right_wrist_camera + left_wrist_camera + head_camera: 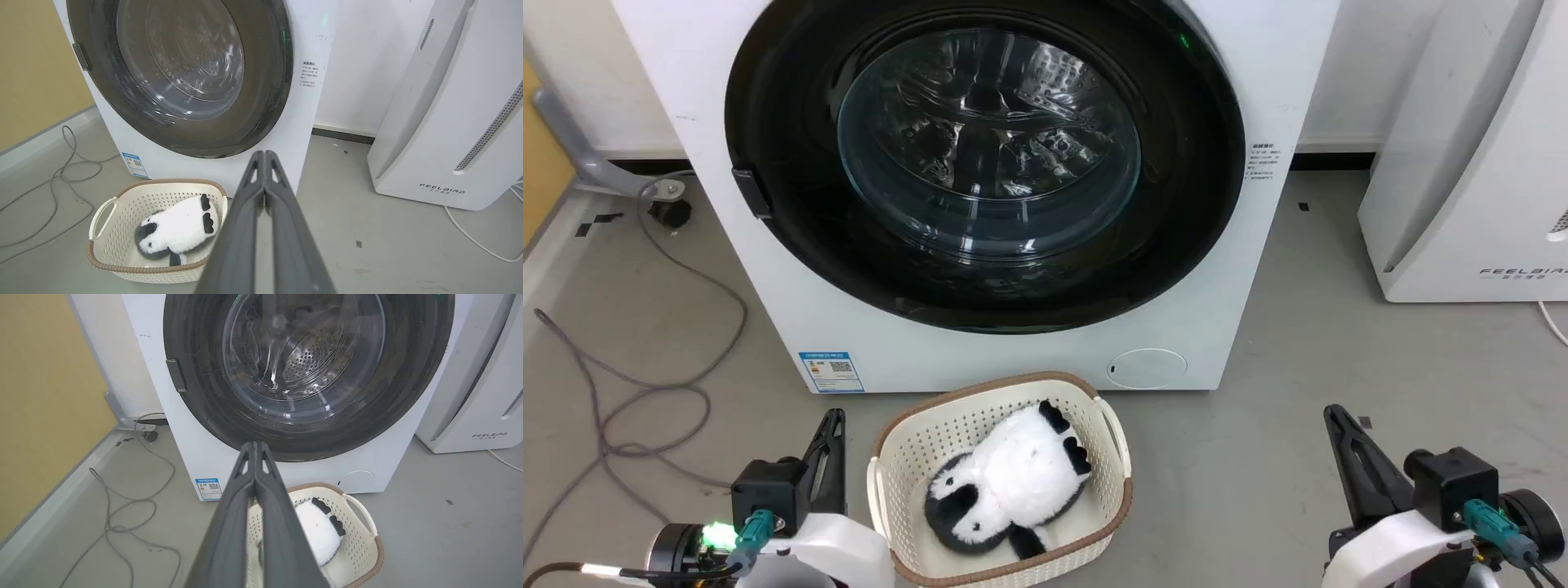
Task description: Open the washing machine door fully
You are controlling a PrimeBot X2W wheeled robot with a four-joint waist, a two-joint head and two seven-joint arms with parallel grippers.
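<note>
The washing machine door [984, 163] is shut flush. The jaws of the left gripper [833, 418] and right gripper [1333, 412] are closed, empty. The tab [752, 192] at its left rim, probably the handle, should be hooked first.

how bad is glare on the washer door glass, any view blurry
Head view: sharp, bright reflections across the washing machine door. Left wrist view: white streaky glare on the glass; the left gripper looks soft up close. Right wrist view: milder, hazy sheen on the glass.

grey floor [1298, 457] carries washing machine [1029, 359], basket [907, 457], white purifier [1462, 163], loose cables [116, 528].
</note>
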